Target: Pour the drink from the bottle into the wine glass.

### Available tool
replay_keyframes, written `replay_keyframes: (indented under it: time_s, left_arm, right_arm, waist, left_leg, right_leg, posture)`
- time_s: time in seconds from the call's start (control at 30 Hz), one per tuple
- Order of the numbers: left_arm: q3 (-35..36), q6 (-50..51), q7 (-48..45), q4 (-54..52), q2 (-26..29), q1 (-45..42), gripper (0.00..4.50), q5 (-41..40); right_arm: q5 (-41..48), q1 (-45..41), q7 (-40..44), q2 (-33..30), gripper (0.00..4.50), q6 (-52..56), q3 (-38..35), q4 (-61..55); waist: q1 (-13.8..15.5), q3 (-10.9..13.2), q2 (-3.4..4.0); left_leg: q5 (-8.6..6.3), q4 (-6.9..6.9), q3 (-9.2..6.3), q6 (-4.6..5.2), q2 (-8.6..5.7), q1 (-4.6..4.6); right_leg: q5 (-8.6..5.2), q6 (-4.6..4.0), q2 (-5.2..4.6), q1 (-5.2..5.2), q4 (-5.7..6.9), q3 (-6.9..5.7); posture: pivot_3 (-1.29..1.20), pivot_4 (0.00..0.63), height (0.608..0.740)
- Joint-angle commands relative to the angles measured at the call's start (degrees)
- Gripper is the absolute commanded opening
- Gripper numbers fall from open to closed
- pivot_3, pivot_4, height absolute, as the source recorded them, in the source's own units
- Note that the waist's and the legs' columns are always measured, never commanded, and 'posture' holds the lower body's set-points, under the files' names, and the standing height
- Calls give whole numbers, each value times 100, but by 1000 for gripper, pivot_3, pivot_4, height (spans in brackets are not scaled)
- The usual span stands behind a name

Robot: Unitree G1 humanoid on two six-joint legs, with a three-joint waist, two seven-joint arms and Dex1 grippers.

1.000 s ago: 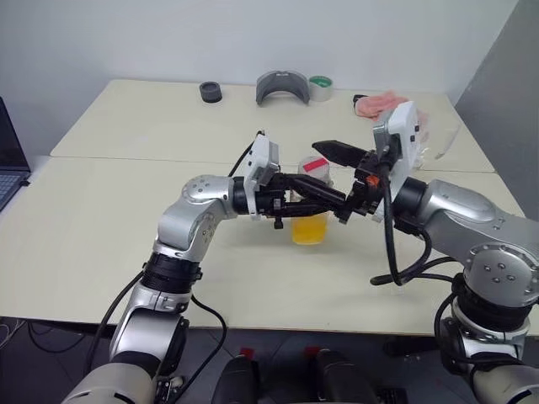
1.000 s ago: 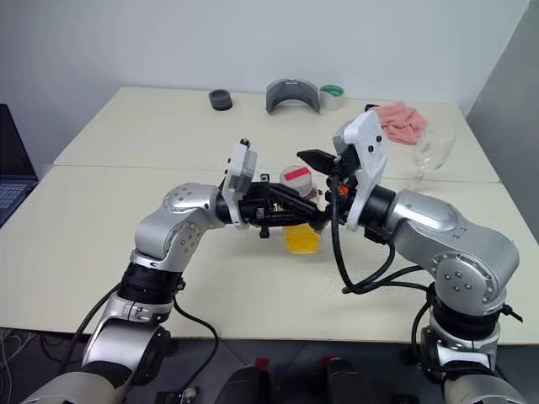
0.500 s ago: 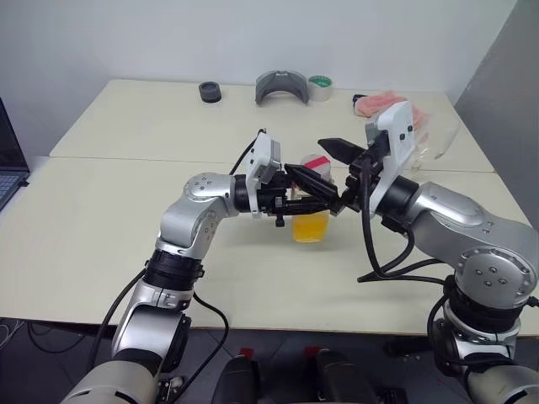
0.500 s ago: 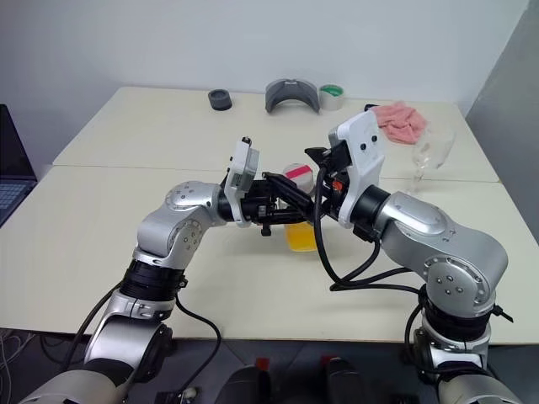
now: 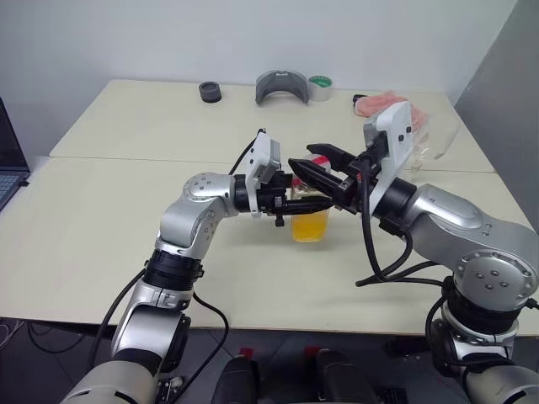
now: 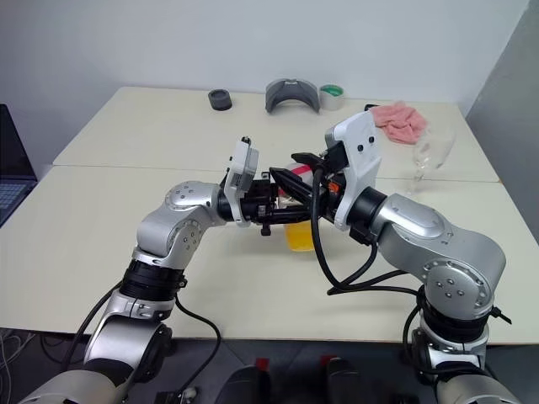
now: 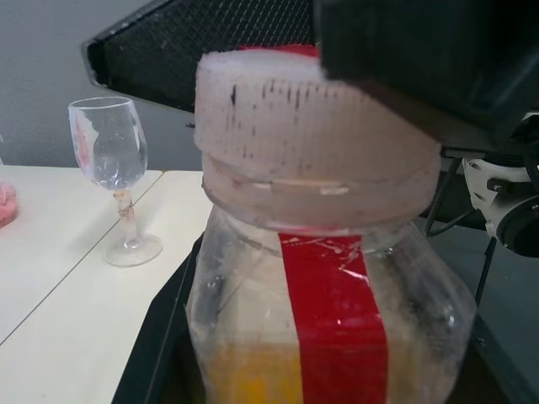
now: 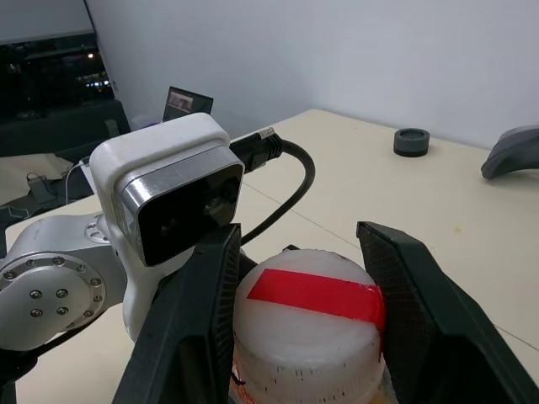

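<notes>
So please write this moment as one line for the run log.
left tool: shut on bottle | right tool: around cap, closing | wine glass: empty, upright

Silver-grey rounded arm shells, black rings at the joints, small round screws dotting the housings. White boxy camera modules on both wrists, black cables looping off them. Black textured jaws on the left gripper (image 5: 324, 195) and right gripper (image 5: 303, 160).

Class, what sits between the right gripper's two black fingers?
The white, red-taped cap of the clear plastic bottle, seen in the right wrist view.
</notes>
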Motion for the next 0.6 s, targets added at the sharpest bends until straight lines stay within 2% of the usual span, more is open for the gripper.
replay_keyframes:
  time_s: [0.03,0.23,0.47,0.6]
  left_arm:
    - [6,-140,-61,-217,-31,-88,1869,-54]
    - [-2,-116,-77,-274,-25,-54,1869,-78]
    - [-10,-87,-67,-355,-13,-24,1869,-123]
    - [2,-30,-18,-475,6,29,1869,-164]
  right_arm:
    - [73,-66,-95,-16,1870,-135,-110,-165]
    - [99,-147,234,-224,1870,-210,-100,46]
    - [-20,-327,2199,-1072,1870,-918,70,917]
    - [22,-510,3344,-1184,1870,-1396,179,1645]
  waist:
    - [0,0,0]
    - [0,0,0]
    - [0,0,0]
    - [-4,0,0]
  left_leg:
    - [0,0,0,0,0,0]
    - [0,0,0,0,0,0]
    - [0,0,4,1,-1,0]
    - [-1,-1,5,1,0,0]
  right_leg:
    - [0,0,0,0,0,0]
    - [0,0,0,0,0,0]
    - [0,0,0,2,-4,-1]
    - [0,0,4,1,-4,-2]
  posture:
    - [0,150,740]
    - [0,150,740]
    - [0,150,740]
    - [0,150,740]
